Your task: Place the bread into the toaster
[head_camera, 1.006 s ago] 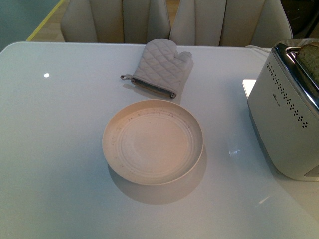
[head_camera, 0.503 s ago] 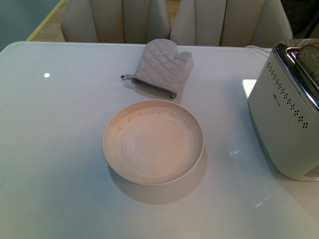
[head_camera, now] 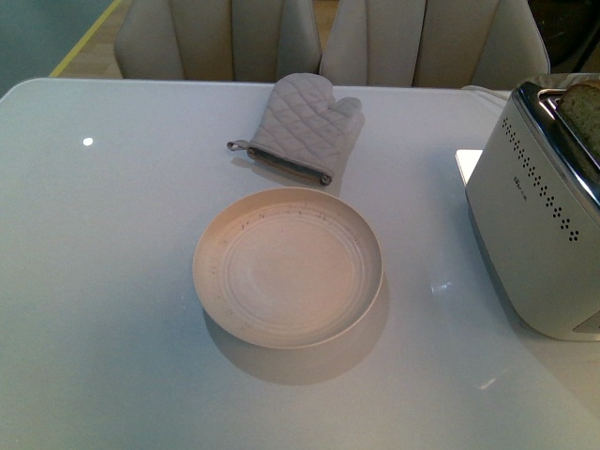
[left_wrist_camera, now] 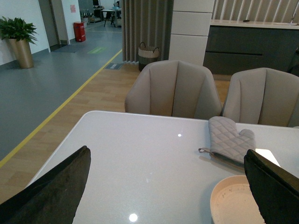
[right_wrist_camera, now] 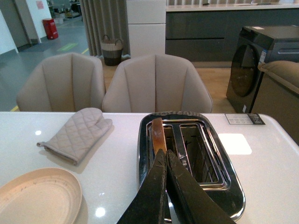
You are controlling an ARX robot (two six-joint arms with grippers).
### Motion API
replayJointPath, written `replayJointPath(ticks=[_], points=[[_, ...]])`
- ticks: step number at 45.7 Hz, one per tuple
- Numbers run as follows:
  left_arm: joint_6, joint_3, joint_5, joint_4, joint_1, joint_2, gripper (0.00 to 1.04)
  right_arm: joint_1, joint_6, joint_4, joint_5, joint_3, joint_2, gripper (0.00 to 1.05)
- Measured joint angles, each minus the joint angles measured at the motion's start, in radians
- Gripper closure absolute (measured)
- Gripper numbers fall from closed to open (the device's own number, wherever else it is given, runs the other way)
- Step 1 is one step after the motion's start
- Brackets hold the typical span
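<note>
the bread [right_wrist_camera: 158, 134] already stands on edge in one slot of the toaster [head_camera: 539, 211], so by my reading the placing step is done or all but done and the let-go and pull-away are already behind me. in the front view the toaster sits at about 3 o'clock from the round cream plate [head_camera: 287, 267], well apart from it, with a corner of the slice just showing above the chrome top at the far right edge. the plate is bare, and the quilted oven mitt [head_camera: 302, 127] lies at roughly 12 o'clock from it, near but not touching. from the right wrist camera the right gripper [right_wrist_camera: 167, 158] is held level, well above and back from the toaster, with its two dark fingers pressed together and nothing between them, their tips well away from the crust. the slice's long axis runs along the slot, pointing away from the robot toward the chairs, its flat faces upright. the left gripper [left_wrist_camera: 173, 186] is spread wide and empty above the table [head_camera: 122, 281], away from the toaster. the next move, i judge, calls for no lift, as the gripper is already clear of the slot and the crust; whether the slice is fully seated i cannot tell.
</note>
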Motion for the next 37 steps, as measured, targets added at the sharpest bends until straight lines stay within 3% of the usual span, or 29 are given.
replayJointPath(ticks=[9, 13, 27, 37], points=[[0.000, 0.000, 0.000, 0.000, 0.000, 0.000, 0.07, 0.000, 0.000, -0.064, 0.000, 0.000, -0.063, 1.03], [0.000, 0.000, 0.000, 0.000, 0.000, 0.000, 0.07, 0.000, 0.000, -0.217, 0.001, 0.000, -0.191, 1.03], [0.000, 0.000, 0.000, 0.000, 0.000, 0.000, 0.07, 0.000, 0.000, -0.228, 0.002, 0.000, -0.222, 1.03], [0.000, 0.000, 0.000, 0.000, 0.000, 0.000, 0.07, 0.000, -0.001, -0.228, 0.002, 0.000, -0.222, 0.66]])
